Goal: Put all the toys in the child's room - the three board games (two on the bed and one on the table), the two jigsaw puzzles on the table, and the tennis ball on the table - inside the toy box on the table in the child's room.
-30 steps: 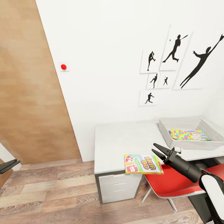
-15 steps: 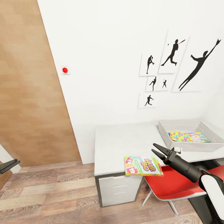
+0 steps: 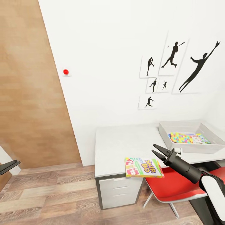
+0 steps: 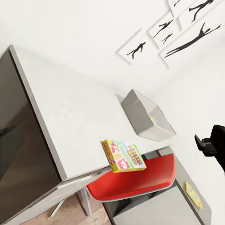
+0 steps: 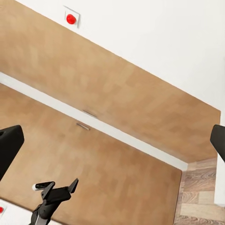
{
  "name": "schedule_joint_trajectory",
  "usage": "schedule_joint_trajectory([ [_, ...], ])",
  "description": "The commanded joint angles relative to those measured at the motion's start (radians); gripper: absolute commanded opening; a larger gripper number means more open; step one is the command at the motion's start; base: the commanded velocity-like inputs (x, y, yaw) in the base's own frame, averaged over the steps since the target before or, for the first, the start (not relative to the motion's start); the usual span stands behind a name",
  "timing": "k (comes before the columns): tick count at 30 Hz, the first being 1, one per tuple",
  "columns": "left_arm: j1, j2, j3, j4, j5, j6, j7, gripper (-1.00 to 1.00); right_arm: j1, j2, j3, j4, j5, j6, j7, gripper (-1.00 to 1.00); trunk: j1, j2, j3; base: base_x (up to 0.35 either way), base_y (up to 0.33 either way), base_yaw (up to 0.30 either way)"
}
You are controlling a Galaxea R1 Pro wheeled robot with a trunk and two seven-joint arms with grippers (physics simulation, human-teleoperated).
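A white-topped table (image 3: pixel 125 143) stands against a white wall, with the green-yellow SKIP BO board game (image 3: pixel 143 167) lying flat at its front edge, one end jutting past the edge above a red chair (image 3: pixel 172 186). The grey toy box (image 3: pixel 187 146), well apart at the table's far right, already holds a multicoloured jigsaw puzzle (image 3: pixel 180 137). The right gripper (image 3: pixel 157 151) is held up in the air, well short of the game, with its jaws spread wide and empty, the left gripper (image 3: pixel 14 164) is held up higher than the tabletop with its jaw state unclear; a clumsy nudge could tip the overhanging game off the table.
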Motion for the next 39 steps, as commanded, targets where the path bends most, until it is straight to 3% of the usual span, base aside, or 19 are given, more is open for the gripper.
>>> schedule_joint_trajectory([
  [1,-0.001,0.000,0.000,0.000,-0.002,0.011,-0.005,1.00,-0.001,0.000,-0.001,0.000,0.000,0.006,0.002,1.00,0.001,-0.002,-0.002,0.000,0.000,0.000],
  [7,-0.001,0.000,0.000,0.000,-0.002,0.011,-0.005,1.00,-0.001,0.000,-0.001,0.000,0.001,0.005,0.000,1.00,0.001,-0.002,-0.002,0.000,0.000,0.000],
  [10,-0.002,-0.017,-0.005,-0.005,-0.004,0.004,-0.003,1.00,-0.001,0.017,-0.010,0.016,0.013,-0.012,-0.017,1.00,0.001,-0.002,-0.002,0.000,0.000,0.000],
  [19,-0.002,-0.017,-0.006,-0.006,-0.003,0.004,-0.003,1.00,-0.001,0.047,-0.011,0.030,0.016,-0.030,-0.016,1.00,0.001,-0.002,-0.002,0.000,0.000,0.000],
  [30,-0.002,-0.017,-0.006,-0.006,-0.003,0.004,-0.003,1.00,-0.001,0.053,-0.011,0.065,0.019,-0.092,-0.015,1.00,0.001,-0.002,-0.002,0.000,-0.001,0.000],
  [39,-0.002,-0.017,-0.006,-0.005,-0.003,0.004,-0.003,1.00,-0.001,0.054,-0.011,0.067,0.020,-0.098,-0.015,1.00,0.001,-0.002,-0.002,0.000,-0.160,0.000],
])
